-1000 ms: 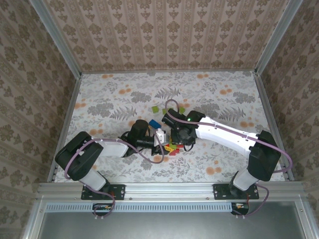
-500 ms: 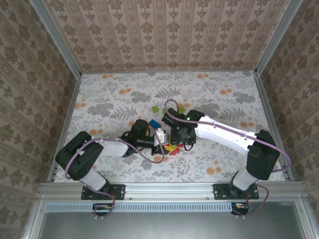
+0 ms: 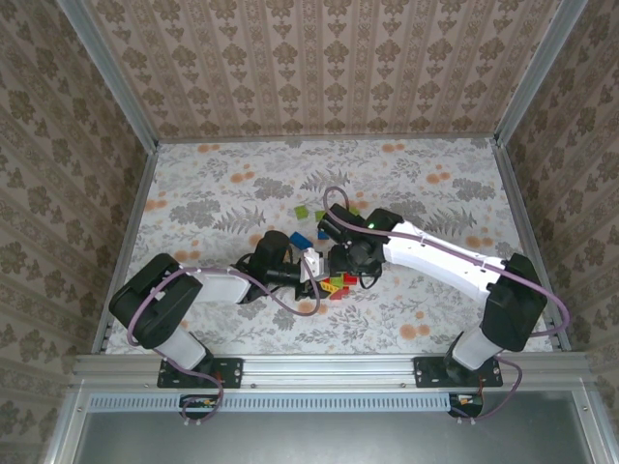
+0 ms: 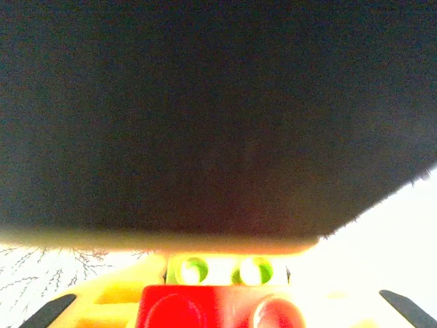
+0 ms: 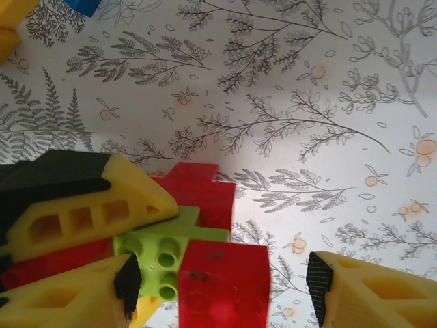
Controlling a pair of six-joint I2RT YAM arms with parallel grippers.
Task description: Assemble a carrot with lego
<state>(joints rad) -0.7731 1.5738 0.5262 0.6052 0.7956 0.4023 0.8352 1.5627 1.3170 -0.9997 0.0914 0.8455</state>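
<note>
Right gripper point(image 3: 346, 269): arm shifted slightly since a second ago, jaws now released.

Top view: left gripper point(image 3: 319, 278) and right gripper meet over the part-built carrot point(image 3: 336, 284), a small stack of red and lime-green studded plastic bricks, on the floral tabletop point(image 3: 222, 193). A loose green brick point(image 3: 303, 213) and a blue brick point(image 3: 298, 239) lie just beyond.

Left wrist view: red brick point(image 4: 218, 307), lime-green brick point(image 4: 218, 270) behind it, below a dark blurred mass point(image 4: 205, 116).

Right wrist view: own yellow fingers point(image 5: 68, 301) stand apart either side of the stack, not clamping. One left-gripper finger point(image 5: 82, 205) is clenched against it.
</note>
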